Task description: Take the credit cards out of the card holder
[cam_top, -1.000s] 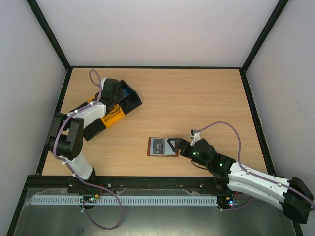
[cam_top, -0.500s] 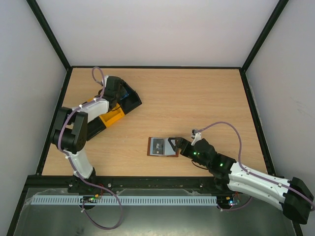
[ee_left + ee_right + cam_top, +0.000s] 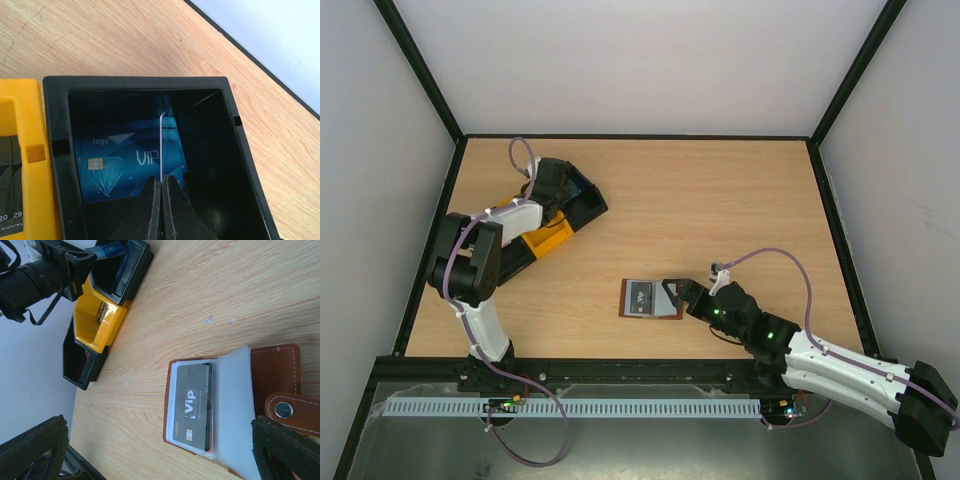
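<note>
Credit card (image 3: 125,165) inside black tray (image 3: 135,83)

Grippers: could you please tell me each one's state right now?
Left gripper: closed over the blue card; whether it grips anything cannot be told.
Right gripper: open, holding nothing.

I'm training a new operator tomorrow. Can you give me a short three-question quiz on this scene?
1. True or false: the holder lies open on the table.
2. The blue card lies in: A) the black tray; B) the yellow tray; C) the holder.
3. Fill in: the fingers of the right hand are spread ___.

Key: 1 true; 2 A; 3 open.
</note>
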Motion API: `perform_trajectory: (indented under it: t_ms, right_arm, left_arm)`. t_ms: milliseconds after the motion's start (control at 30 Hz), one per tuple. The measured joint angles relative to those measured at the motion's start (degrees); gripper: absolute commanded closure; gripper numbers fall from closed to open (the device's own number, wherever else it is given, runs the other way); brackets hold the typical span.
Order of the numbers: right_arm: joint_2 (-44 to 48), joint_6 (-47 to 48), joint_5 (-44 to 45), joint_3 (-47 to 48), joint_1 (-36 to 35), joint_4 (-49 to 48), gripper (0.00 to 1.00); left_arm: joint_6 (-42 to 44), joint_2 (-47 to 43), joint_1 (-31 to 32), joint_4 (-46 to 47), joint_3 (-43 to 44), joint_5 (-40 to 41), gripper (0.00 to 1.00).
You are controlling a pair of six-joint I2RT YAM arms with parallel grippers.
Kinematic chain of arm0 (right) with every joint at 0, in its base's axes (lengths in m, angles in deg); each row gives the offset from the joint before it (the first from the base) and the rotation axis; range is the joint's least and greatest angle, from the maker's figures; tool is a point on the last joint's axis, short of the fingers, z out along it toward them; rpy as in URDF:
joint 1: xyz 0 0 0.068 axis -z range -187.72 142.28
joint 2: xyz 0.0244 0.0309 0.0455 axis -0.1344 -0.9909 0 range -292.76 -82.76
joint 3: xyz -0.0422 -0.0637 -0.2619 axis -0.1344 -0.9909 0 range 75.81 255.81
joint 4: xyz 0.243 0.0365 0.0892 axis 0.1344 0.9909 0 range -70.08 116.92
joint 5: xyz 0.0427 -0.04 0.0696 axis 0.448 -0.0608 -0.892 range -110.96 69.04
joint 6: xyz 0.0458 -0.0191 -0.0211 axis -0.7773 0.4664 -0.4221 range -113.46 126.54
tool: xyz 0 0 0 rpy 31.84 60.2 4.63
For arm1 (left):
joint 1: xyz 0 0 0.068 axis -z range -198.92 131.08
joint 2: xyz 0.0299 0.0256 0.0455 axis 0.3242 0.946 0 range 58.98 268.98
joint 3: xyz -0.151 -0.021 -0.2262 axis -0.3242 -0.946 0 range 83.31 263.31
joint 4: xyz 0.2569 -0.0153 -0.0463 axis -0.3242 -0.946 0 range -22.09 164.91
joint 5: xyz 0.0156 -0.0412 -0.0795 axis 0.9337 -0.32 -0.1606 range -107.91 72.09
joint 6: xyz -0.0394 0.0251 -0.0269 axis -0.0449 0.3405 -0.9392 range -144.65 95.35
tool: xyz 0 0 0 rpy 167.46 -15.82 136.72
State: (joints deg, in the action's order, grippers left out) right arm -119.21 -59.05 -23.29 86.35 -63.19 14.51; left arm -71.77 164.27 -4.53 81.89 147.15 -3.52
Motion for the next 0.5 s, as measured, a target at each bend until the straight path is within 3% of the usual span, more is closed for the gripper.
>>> perform_trajectory:
  t_ms: [500]
  right_arm:
    - [-2.21,-0.22,0.5,0.0,0.0,0.0,0.02]
  left_arm:
    - [0.2,1.66,-0.2,0.17,0.33,0.22,0.89]
